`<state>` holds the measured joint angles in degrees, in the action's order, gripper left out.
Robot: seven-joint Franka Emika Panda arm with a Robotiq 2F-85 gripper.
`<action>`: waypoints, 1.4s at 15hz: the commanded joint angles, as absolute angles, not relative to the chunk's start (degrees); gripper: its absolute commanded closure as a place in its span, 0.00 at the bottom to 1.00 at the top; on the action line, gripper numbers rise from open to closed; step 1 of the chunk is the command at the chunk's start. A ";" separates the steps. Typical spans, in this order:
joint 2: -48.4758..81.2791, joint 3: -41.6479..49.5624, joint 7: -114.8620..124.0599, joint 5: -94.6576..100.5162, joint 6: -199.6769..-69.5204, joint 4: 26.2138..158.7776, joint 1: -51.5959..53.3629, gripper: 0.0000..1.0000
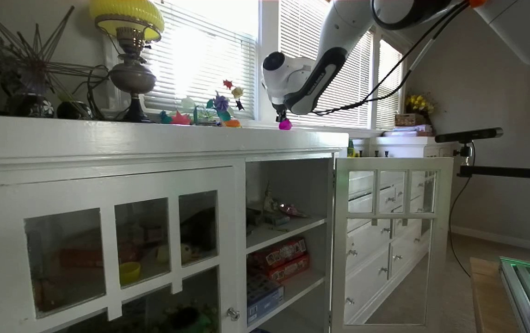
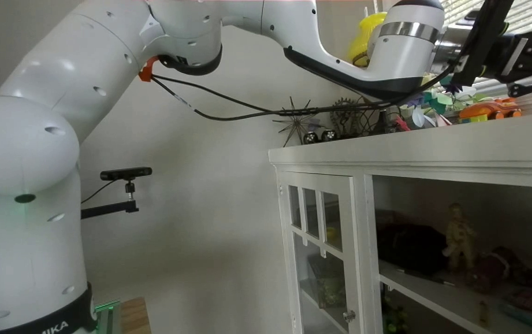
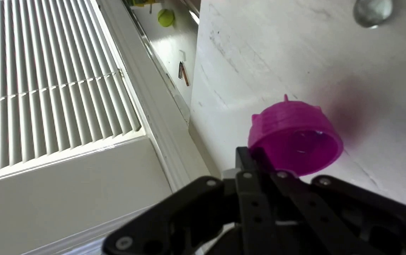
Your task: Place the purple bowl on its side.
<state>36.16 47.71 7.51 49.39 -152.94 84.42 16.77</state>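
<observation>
Wrist view: the tabletop's (image 3: 252, 63) left edge runs down by the white window trim (image 3: 164, 127), and one lime-green ball (image 3: 166, 17) sits past it. So, one magenta-purple plastic bowl (image 3: 295, 138), plus one clear glassy bead (image 3: 373, 12) well apart from it. The slim black fingers (image 3: 244, 163) are almost together, pinching the bowl's rim, one tip outside the wall, one inside. Its mouth is tilted toward the camera; can't tell if it's touching the tabletop.

In an exterior view, the bowl's right under the fingers, between one bunch of multicoloured paper-like flowers (image 1: 221, 102) and the tabletop's right end. One metal lamp with a yellow shade (image 1: 132, 78), and two stacked red boxes (image 1: 286, 254) beside one swung-out white paned door (image 1: 390, 215).

In an exterior view: one orange toy car (image 2: 491, 110), and two shiny black round things (image 2: 310, 138) nearer the tabletop's far end. Fingers are cut off by the frame here, so no telling their gap.
</observation>
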 commanded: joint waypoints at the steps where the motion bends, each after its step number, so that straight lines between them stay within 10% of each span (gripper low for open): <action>1: 34.36 50.22 9.95 52.34 -155.70 87.67 19.36 0.71; 12: 25.72 37.01 14.12 61.91 -151.07 89.63 12.47 0.01; 21: 12.57 15.83 6.88 51.87 -139.22 92.45 -1.81 0.00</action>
